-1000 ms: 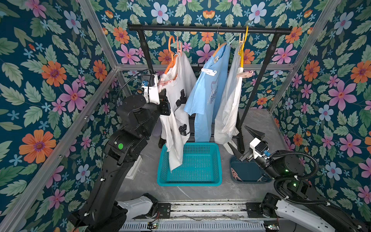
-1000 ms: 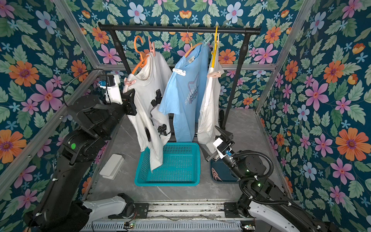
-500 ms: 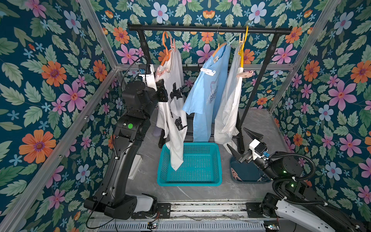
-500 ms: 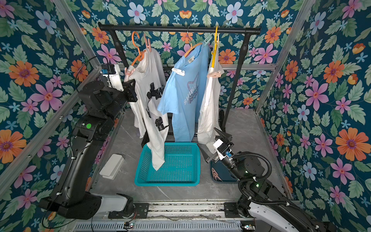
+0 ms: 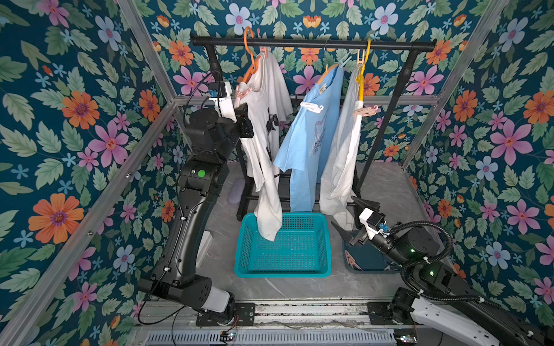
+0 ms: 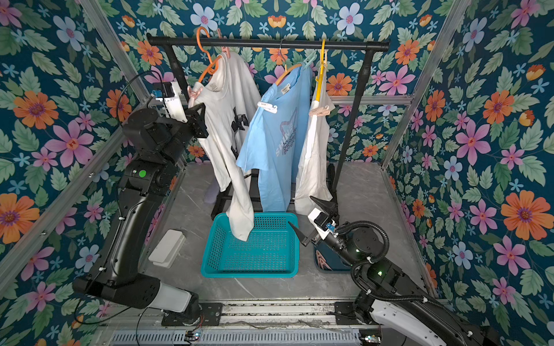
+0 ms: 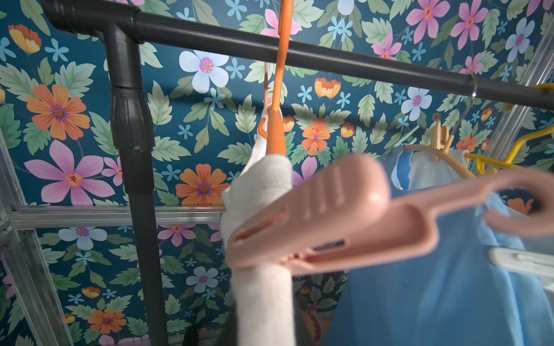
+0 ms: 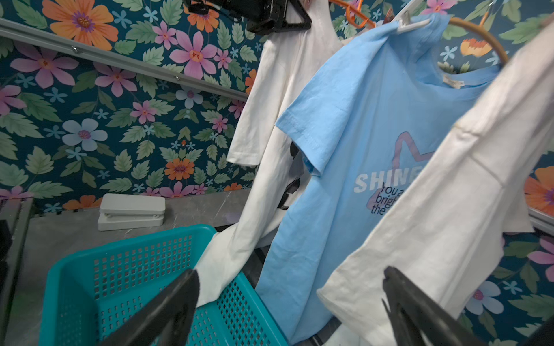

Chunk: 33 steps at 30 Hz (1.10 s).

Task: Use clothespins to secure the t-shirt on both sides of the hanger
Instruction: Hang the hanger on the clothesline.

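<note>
Clothespin, pale pink, sits on near shoulder of white t-shirt, where fabric wraps end of orange hanger. Prongs bite the cloth; looped tail sticks out toward blue t-shirt. Pin is blurred in L wrist view, small but clear in both top views. 2nd pinkish peg shows by hanger's hook.

L hand sits just below the pin, jaws narrow. White fabric runs down to it; can't tell if pinched.

Tight spot: rack post is right behind L hand, wall frame close beside L arm. Only a narrow gap btwn white tee & blue tee. White tee's hem dips over back edge into teal basket.

R hand is low beside basket's R edge, over dark bin, jaws wide, holding nothing. Hem of 3rd white garment hangs just ahead of it. Grey tabletop shows bare past rack's R post.
</note>
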Each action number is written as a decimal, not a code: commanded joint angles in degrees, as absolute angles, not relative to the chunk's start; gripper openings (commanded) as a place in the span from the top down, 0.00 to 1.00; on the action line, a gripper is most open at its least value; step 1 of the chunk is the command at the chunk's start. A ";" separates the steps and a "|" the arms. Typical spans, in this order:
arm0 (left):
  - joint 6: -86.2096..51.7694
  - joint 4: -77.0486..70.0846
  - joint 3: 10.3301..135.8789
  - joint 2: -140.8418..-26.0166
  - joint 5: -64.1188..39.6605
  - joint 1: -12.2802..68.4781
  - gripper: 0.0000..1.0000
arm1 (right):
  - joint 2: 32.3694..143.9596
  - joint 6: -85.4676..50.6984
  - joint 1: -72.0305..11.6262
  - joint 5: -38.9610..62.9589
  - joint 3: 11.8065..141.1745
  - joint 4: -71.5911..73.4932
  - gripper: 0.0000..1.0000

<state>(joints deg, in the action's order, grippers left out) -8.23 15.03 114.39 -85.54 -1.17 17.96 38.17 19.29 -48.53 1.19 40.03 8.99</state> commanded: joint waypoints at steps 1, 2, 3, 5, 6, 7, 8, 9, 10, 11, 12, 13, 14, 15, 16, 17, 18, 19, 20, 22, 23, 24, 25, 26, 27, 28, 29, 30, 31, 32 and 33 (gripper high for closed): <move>-8.68 9.25 115.37 -85.87 -1.19 17.60 1.00 | 38.78 16.15 -48.60 3.93 39.78 5.24 0.04; -8.68 9.31 115.59 -86.09 -1.21 17.57 1.00 | 39.17 15.92 -48.60 4.16 39.66 4.39 0.04; -8.57 9.78 116.17 -86.54 -1.13 17.50 1.00 | 39.53 15.74 -48.60 4.50 39.66 3.51 0.04; -8.07 10.90 117.12 -87.37 -0.97 17.35 1.00 | 40.22 15.38 -48.77 4.82 39.67 2.05 0.04; -7.91 11.32 117.16 -87.55 -0.90 17.25 1.00 | 40.47 15.37 -48.87 5.17 39.79 1.37 0.04; -7.67 11.55 116.80 -87.62 -0.91 17.23 1.00 | 40.61 15.38 -49.04 5.48 39.89 0.66 0.04; -7.57 11.65 116.43 -87.65 -0.96 17.23 1.00 | 40.82 15.42 -49.13 5.83 40.05 -0.06 0.04; -7.53 11.96 116.22 -87.92 -0.88 17.14 1.00 | 41.04 15.47 -49.28 6.12 40.48 -1.17 0.04; -7.47 12.40 116.27 -88.26 -0.90 17.08 1.00 | 41.37 15.51 -49.46 6.39 40.92 -2.45 0.04; -7.40 12.93 116.41 -88.53 -0.95 17.03 1.00 | 41.64 15.62 -49.63 6.62 41.30 -3.47 0.04; -7.40 13.42 116.40 -88.67 -0.88 17.02 1.00 | 41.97 15.73 -49.87 6.83 41.71 -4.58 0.04; -7.26 13.94 116.28 -88.89 -0.89 17.03 1.00 | 42.31 15.94 -50.13 7.15 42.07 -5.67 0.04; -7.26 14.22 116.07 -88.94 -0.74 16.96 1.00 | 42.57 16.28 -50.45 7.25 42.32 -6.54 0.04; -7.20 14.33 115.51 -88.67 -0.79 17.01 1.00 | 42.81 16.47 -50.92 7.21 42.45 -7.12 0.04; -7.19 14.29 114.81 -88.27 -1.01 17.01 1.00 | 42.97 16.61 -51.23 7.33 42.45 -7.59 0.04; -7.17 14.36 114.11 -87.75 -1.05 16.97 1.00 | 43.19 16.70 -51.45 7.81 42.45 -8.11 0.04; -7.16 14.30 113.33 -87.11 -1.27 16.97 1.00 | 43.57 16.70 -51.55 8.58 42.66 -8.82 0.04; -7.28 14.20 112.33 -86.28 -1.57 17.02 1.00 | 44.16 16.63 -51.59 9.49 42.87 -9.66 0.04; -7.25 14.17 111.46 -85.53 -1.73 16.98 1.00 | 44.79 16.61 -51.65 10.03 43.16 -10.24 0.04; -7.21 14.02 109.72 -83.63 -2.41 16.96 0.93 | 46.39 16.90 -52.60 10.38 43.58 -11.15 0.04; -7.31 13.92 109.01 -82.82 -2.66 16.97 0.80 | 47.19 17.40 -53.20 10.25 43.83 -11.40 0.04; -7.22 13.84 108.38 -81.83 -3.00 16.98 0.64 | 48.16 18.30 -54.15 9.77 44.12 -11.70 0.03; -7.19 13.78 107.84 -80.91 -3.45 16.96 0.47 | 49.32 19.13 -55.06 9.23 44.38 -12.10 0.03; -7.14 13.91 107.67 -80.17 -3.76 17.03 0.35 | 50.49 19.77 -55.71 8.91 44.76 -12.56 0.02; -7.19 14.11 107.51 -79.46 -3.93 17.01 0.23 | 51.92 20.27 -56.41 8.79 45.38 -13.42 0.02; -6.99 14.46 107.50 -78.68 -4.02 16.97 0.15 | 53.51 20.86 -57.08 8.79 46.10 -14.29 0.01; -6.86 14.80 107.34 -77.79 -4.12 16.97 0.10 | 54.88 21.19 -57.63 8.87 46.61 -14.86 0.01; -6.77 15.06 107.02 -76.74 -4.06 17.01 0.01 | 56.49 21.71 -58.40 9.03 47.23 -15.39 0.01; -6.73 15.16 106.31 -75.49 -4.08 17.03 0.00 | 57.96 22.49 -59.51 9.05 47.66 -15.55 0.01; -6.62 15.10 105.51 -74.22 -4.06 16.97 0.00 | 59.22 22.84 -60.28 9.26 47.95 -15.56 0.01; -6.46 15.11 104.39 -72.61 -3.98 17.05 0.00 | 60.73 22.78 -61.10 9.84 48.41 -15.47 0.01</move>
